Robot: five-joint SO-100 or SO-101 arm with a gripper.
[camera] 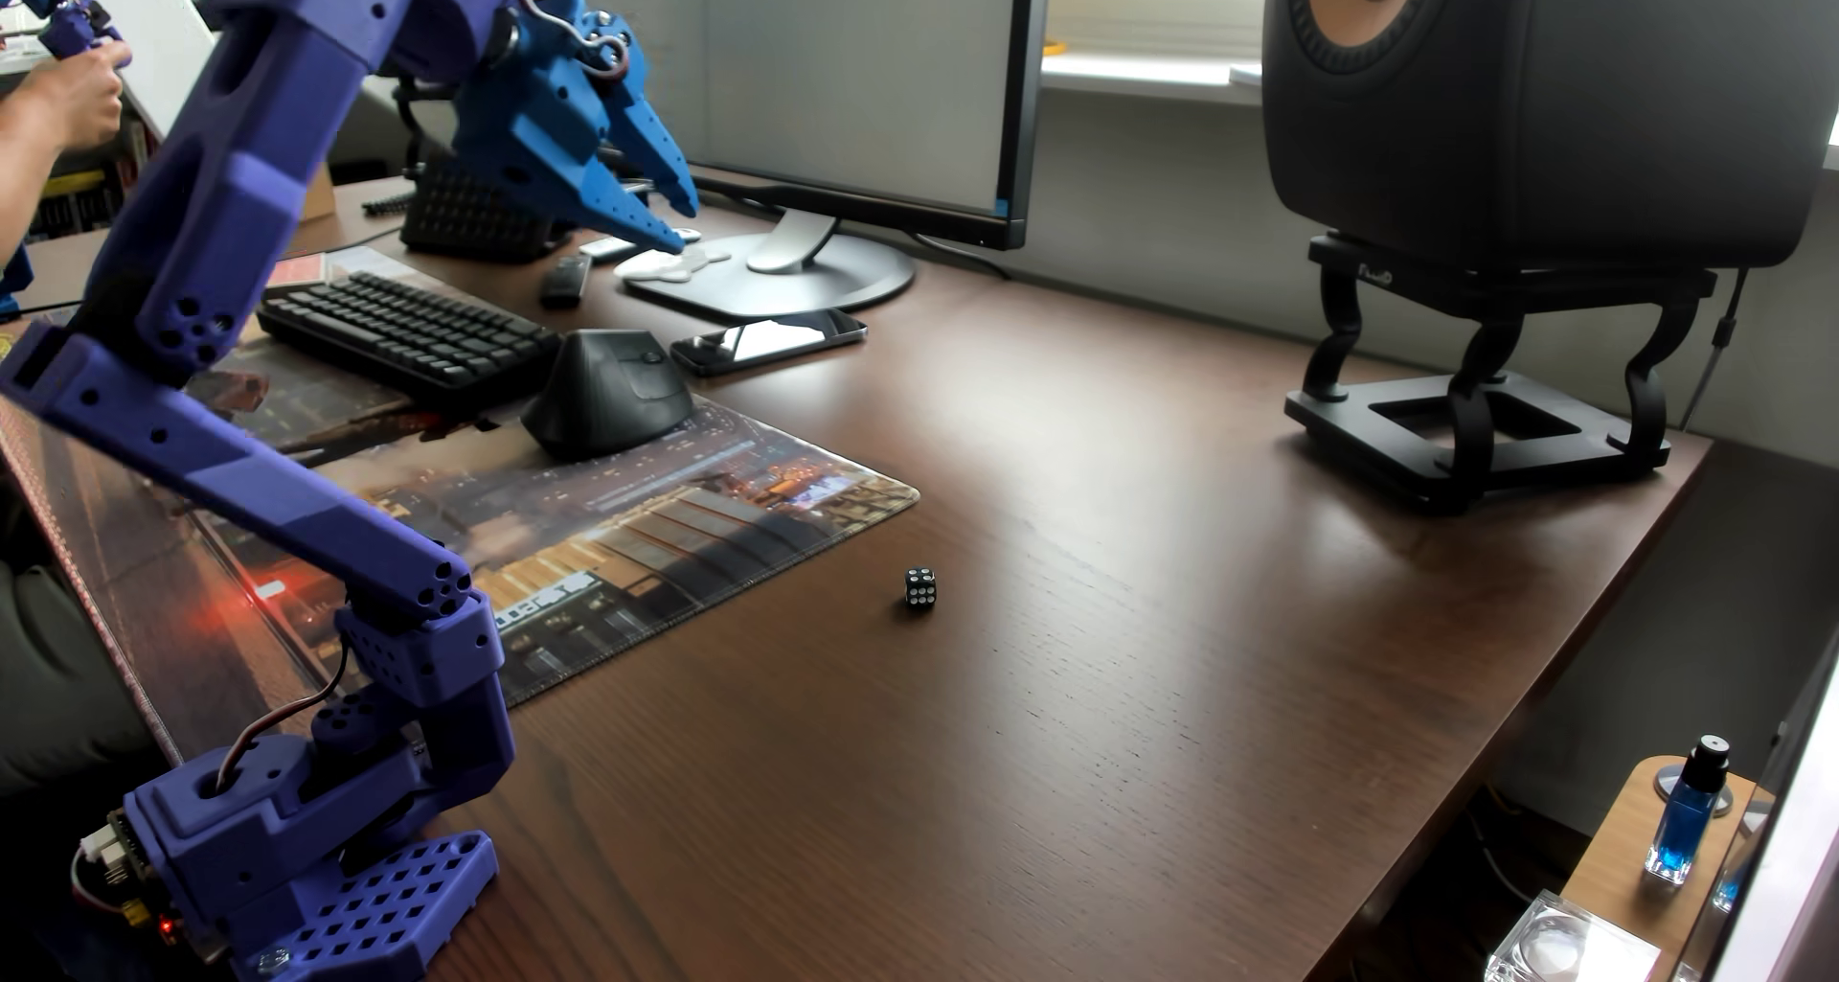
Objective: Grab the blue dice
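The blue dice (pixel 920 587) is a tiny near-black cube with white pips. It rests on the bare brown desk just in front of the printed desk mat's corner. My blue gripper (pixel 678 224) hangs high in the upper left of the other view, far above and well to the left of the dice. Its two pointed fingers aim down and to the right, with a small gap between the tips and nothing held. The purple arm runs from its base (pixel 299 873) at the bottom left up to the gripper.
A keyboard (pixel 408 330), vertical mouse (pixel 609 395) and phone (pixel 768 338) lie on or near the mat (pixel 637 544). A monitor stand (pixel 786 271) is behind them. A speaker on its stand (pixel 1483 425) fills the right rear. A blue-liquid bottle (pixel 1687 818) stands off the desk, lower right.
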